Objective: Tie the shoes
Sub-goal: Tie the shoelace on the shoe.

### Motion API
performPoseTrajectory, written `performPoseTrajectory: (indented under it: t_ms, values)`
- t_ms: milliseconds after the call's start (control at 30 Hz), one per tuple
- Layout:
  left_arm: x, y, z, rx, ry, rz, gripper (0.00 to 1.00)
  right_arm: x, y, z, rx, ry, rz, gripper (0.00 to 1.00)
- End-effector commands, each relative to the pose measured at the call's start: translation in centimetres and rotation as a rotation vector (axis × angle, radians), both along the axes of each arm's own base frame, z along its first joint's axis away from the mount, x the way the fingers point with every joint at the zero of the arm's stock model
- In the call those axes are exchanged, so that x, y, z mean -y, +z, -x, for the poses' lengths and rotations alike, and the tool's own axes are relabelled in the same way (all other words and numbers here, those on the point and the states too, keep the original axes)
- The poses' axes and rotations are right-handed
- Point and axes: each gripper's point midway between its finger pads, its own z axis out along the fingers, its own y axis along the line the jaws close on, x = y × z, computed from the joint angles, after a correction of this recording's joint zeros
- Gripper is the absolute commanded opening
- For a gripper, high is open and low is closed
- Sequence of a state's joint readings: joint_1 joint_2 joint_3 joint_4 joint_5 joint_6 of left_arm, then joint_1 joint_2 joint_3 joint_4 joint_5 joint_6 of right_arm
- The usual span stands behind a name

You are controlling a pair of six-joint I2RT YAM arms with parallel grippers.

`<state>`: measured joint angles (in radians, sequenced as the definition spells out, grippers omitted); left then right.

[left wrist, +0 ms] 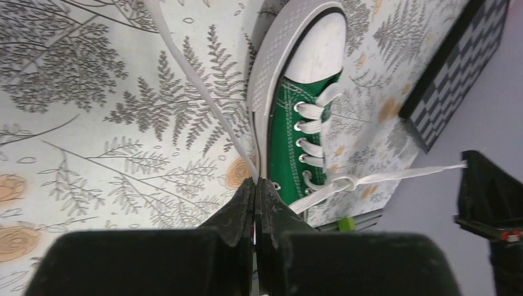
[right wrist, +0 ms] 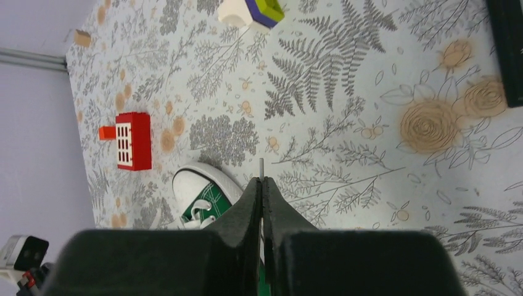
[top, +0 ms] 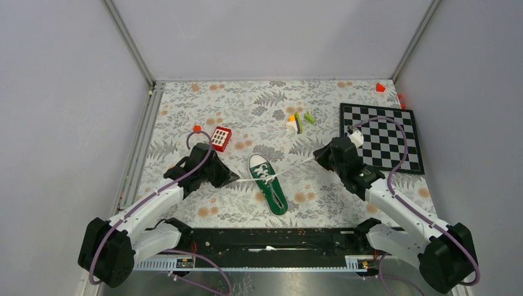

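The green sneaker (top: 267, 184) lies on the patterned cloth between the arms, white toe cap pointing away from the bases. Its white laces cross in a knot (top: 269, 177) and stretch out to both sides. My left gripper (top: 231, 179) is shut on the left lace; in the left wrist view the lace (left wrist: 203, 98) enters the closed tips (left wrist: 255, 182) beside the shoe (left wrist: 290, 129). My right gripper (top: 317, 155) is shut on the right lace; in the right wrist view the lace end (right wrist: 261, 165) pokes out past the closed tips (right wrist: 261, 180), with the shoe (right wrist: 203, 194) behind.
A red-and-white keypad-like block (top: 221, 137) lies behind the left gripper. A checkerboard (top: 382, 137) lies at the right. Small coloured blocks (top: 298, 121) sit behind the shoe. Red pieces (top: 380, 87) lie at the far right corner. A metal rail (top: 145, 132) edges the cloth's left side.
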<state>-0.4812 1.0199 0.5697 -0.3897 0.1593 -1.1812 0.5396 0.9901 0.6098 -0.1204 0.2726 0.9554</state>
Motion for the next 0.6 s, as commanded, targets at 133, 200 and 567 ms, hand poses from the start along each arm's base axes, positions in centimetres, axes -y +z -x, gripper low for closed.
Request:
performPoseTrajectory:
  t_ms: [133, 200, 567]
  values:
    - [-1.6, 0.1, 0.6, 0.016, -0.075, -0.099, 0.0, 2.8, 3.1, -2.4, 0.095, -0.073, 0.044, 0.0]
    - [-1.7, 0.3, 0.5, 0.022, -0.093, -0.116, 0.0, 3.6, 3.2, -2.2, 0.094, -0.092, 0.052, 0.0]
    - [-1.0, 2.4, -1.0, 0.078, -0.22, -0.164, 0.0, 6.9, 5.2, 1.1, 0.143, -0.159, 0.065, 0.0]
